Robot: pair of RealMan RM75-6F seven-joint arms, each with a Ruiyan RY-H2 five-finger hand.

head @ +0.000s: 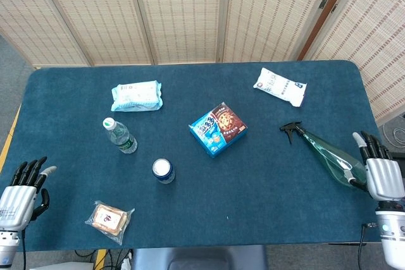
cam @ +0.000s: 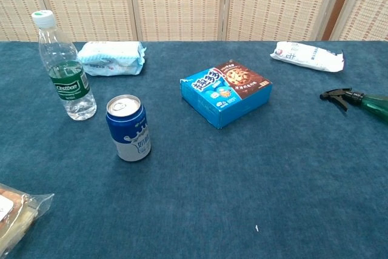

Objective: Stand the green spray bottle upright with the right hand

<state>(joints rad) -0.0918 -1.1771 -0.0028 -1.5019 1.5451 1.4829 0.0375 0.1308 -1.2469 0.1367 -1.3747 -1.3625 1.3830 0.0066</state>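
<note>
**Bottle down at the right edge**

I see the bottle (head: pixel 329 155) lying on its side on the counter (head: pixel 253 200), nozzle toward the box (head: pixel 218 129). My right hand (head: pixel 381 172) sits just beside its base, fingers spread, holding nothing. My left hand (head: pixel 19 193) hovers off the near-left corner, fingers spread too.

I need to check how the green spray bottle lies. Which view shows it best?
The head view: the whole green spray bottle lies on its side beside the right hand. The chest view shows only its black nozzle and neck at the frame edge.
</note>
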